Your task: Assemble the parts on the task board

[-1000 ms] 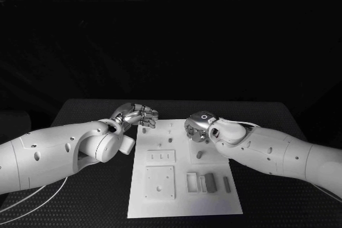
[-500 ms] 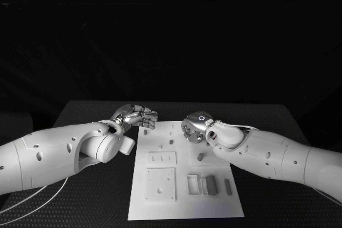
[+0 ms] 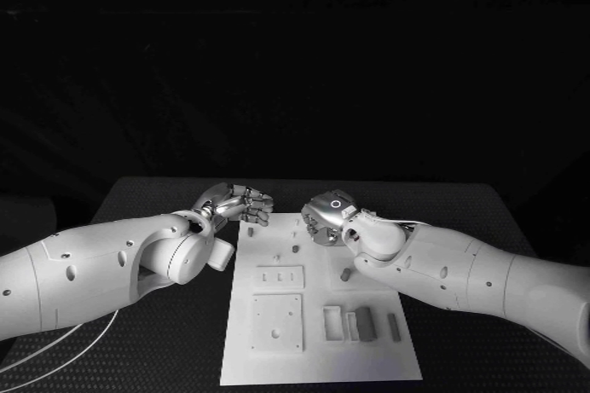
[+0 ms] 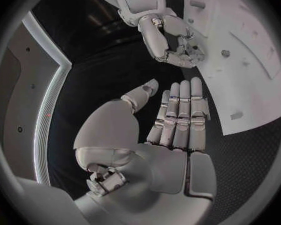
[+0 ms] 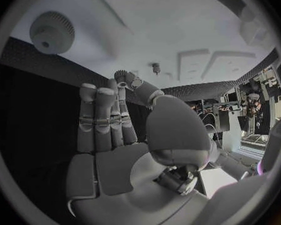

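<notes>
The task board lies mid-counter, grey parts near its front edge; both hands hover at its far end. The left hand is released, fingers extended, grasping nothing; the right hand pinches a small gear. Risk: a descending palm could topple the upright pegs between them.

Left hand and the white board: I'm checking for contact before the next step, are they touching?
Apart. In the left wrist view the left hand has straight, empty fingers with dark table between the fingertips and the board's edge.
</notes>
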You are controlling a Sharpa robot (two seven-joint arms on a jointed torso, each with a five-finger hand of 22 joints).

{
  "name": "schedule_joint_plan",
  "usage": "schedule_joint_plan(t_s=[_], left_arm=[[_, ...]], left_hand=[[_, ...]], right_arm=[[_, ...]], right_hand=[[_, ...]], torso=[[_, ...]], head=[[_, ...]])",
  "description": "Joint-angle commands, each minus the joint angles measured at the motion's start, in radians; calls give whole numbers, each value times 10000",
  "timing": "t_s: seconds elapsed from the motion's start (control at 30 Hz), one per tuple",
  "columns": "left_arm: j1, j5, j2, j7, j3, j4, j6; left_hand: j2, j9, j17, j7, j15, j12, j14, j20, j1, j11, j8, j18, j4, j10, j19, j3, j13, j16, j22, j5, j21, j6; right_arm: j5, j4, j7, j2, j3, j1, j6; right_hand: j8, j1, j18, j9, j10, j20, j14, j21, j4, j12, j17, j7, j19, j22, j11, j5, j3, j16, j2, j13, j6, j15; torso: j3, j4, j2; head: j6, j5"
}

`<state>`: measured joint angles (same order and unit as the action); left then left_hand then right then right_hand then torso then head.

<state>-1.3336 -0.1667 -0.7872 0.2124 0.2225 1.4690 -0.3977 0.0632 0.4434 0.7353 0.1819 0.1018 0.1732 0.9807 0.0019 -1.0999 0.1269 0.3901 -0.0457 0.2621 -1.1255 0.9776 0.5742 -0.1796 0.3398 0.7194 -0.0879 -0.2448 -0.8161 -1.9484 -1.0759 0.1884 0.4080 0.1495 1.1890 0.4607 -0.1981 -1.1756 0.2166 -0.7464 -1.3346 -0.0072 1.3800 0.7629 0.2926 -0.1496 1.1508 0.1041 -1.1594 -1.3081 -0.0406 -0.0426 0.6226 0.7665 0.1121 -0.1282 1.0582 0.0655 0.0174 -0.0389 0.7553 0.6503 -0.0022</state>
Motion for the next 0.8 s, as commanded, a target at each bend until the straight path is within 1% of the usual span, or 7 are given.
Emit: schedule_joint_plan(t_s=[0.03,0.13,0.3,0.37,0.57,0.7,0.8], left_arm=[[-12,39,32,155,-13,42,-17],[-13,39,36,159,-14,70,-10],[-36,39,38,163,-17,106,-30],[-53,39,33,163,-18,123,-38],[-114,39,30,166,-20,163,-62],[-174,41,64,145,-19,163,-58],[-223,41,53,155,-19,210,-82]], left_hand=[[-16,-9,17,30,15,-44,37,9,56,24,-69,-177,-40,26,-33,9,-15,-53,13,62,41,63],[-18,-10,19,29,15,-48,37,9,55,26,-71,-177,-39,28,-33,10,-16,-55,14,62,42,65],[-18,-11,23,28,15,-57,39,10,55,29,-74,-177,-38,34,-33,10,-16,-60,17,63,43,69],[-17,-12,25,28,15,-62,40,10,56,31,-76,-176,-38,38,-33,10,-16,-62,18,64,45,72],[-15,-14,30,28,16,-71,41,11,55,35,-80,-177,-35,44,-33,9,-16,-67,20,65,46,77],[-9,-15,32,28,16,-77,42,11,56,37,-83,-176,-34,47,-34,7,-17,-69,22,66,48,80],[-5,-15,34,27,16,-80,42,11,57,38,-83,-176,-34,47,-35,6,-17,-72,23,67,49,81]], right_arm=[[-466,127,237,-100,0,39,348],[-493,269,241,-222,-1,66,387],[-504,466,217,-384,-1,92,397],[-524,575,216,-465,-1,96,398],[-527,939,192,-708,-1,105,417],[-523,1078,134,-808,-1,105,413],[-519,1091,78,-852,-1,105,435]], right_hand=[[-50,-34,452,-9,-57,-84,34,51,-9,-13,12,-7,9,-254,-4,-35,41,64,40,-17,53,49],[-49,-35,452,-10,-59,-86,33,59,-9,-12,12,-7,11,-254,-3,-34,41,68,43,-18,55,50],[-49,-35,451,-10,-62,-89,33,76,-11,-10,14,-8,14,-252,-2,-35,43,76,47,-20,59,51],[-48,-36,452,-10,-63,-90,33,81,-11,-9,15,-9,15,-252,-2,-35,44,77,48,-20,60,52],[-46,-37,451,-10,-62,-92,31,91,-11,-6,15,-9,18,-251,-2,-35,47,81,48,-21,60,52],[-44,-37,451,-9,-60,-92,29,97,-12,-4,15,-8,22,-250,-2,-34,49,83,47,-21,58,51],[-41,-35,450,-9,-59,-93,26,104,-14,-1,15,-7,25,-249,-3,-35,51,85,46,-21,57,50]], torso=[[4,-9,3],[6,-15,20],[6,-19,24],[2,-4,19],[7,-15,40],[22,-68,84],[30,-98,115]], head=[[-19,-21],[-58,-18],[-46,54],[-39,82],[25,120],[-1,88],[-19,108]])
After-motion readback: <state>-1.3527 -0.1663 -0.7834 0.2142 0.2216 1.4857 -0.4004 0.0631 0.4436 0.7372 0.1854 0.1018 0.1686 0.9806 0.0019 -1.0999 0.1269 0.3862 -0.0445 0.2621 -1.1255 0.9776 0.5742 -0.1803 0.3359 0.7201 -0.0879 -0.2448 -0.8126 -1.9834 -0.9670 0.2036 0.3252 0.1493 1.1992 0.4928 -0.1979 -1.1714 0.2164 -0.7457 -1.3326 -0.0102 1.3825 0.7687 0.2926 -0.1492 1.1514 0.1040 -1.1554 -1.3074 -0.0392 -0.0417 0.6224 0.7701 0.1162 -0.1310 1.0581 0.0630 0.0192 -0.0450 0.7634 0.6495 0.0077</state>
